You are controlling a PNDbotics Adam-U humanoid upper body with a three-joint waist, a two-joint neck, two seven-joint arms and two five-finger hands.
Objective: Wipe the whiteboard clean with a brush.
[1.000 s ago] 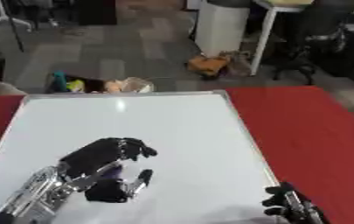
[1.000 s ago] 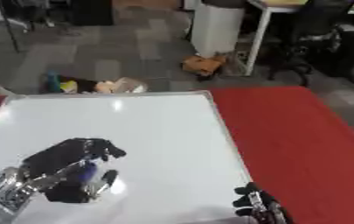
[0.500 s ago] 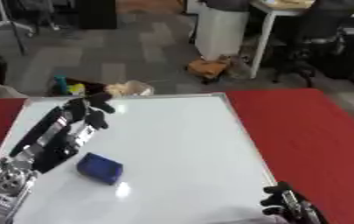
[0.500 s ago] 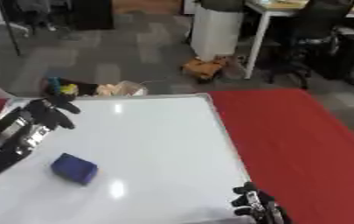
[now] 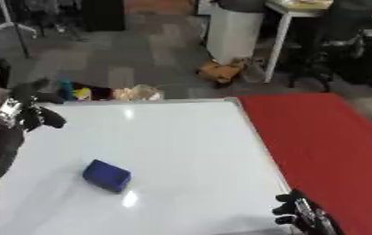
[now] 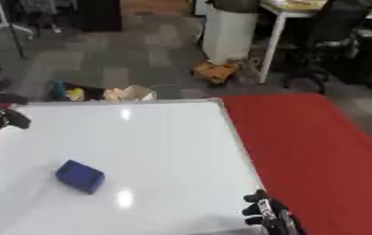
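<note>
Your left hand's fingers hang loosely bent and hold nothing; that left hand sits at about nine o'clock on the whiteboard, raised near its far left edge, with the silver-and-black forearm running down the left border of the view. Your right hand shows only at five o'clock, at the bottom edge beside the board's right rim; its dark fingers point left, in toward the board, and grip nothing, though how far they are spread you cannot tell from so little of it.

The brush, a small blue block, lies flat on the whiteboard toward seven o'clock from the board's centre. It is well apart from both of your hands, with the left one nearer. Bright glare spots sit on the board just beside the brush and near the far edge.

The board rests on a red table, whose cloth runs along the three o'clock side. Beyond the far edge, at twelve o'clock, you see grey floor, a white bin and a brown object.
</note>
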